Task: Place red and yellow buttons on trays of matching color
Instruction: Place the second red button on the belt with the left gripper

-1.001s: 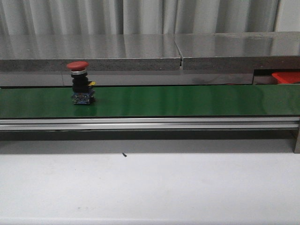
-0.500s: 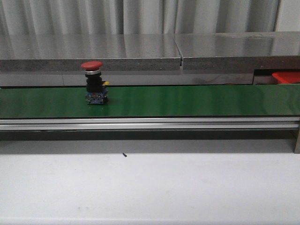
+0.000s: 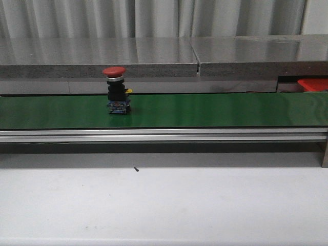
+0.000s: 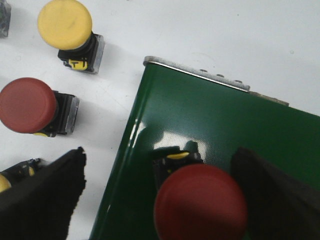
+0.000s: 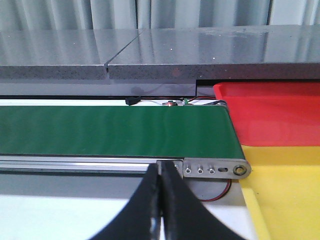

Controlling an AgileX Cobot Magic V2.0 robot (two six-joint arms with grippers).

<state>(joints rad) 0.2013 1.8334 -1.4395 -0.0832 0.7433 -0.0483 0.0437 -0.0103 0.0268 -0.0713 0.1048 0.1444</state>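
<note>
A: Since a second ago the red button (image 3: 116, 91) has ridden rightward along the green belt (image 3: 215, 110); upright, cap on top, still in the belt's left half.

B: Left pincer (image 4: 160, 195)?

A: Wide open. One dark finger (image 4: 42, 197) over the white worktop (image 4: 210, 30), the other over the belt. A red button (image 4: 200, 207) stands on the belt between them, touching neither.

B: Beside the belt end?

A: On the worktop: a yellow button (image 4: 70, 30), another red one (image 4: 32, 107), and part of a third at the finger's edge, colour unclear.

B: Right pincer (image 5: 161, 210)?

A: Fingers pressed together, holding nothing, in front of the belt's far roller end.

B: Trays?

A: Red tray (image 5: 275, 112) just past the belt end, yellow tray (image 5: 285, 190) touching it on the nearer side. Nothing seen in either, as far as they show.
</note>
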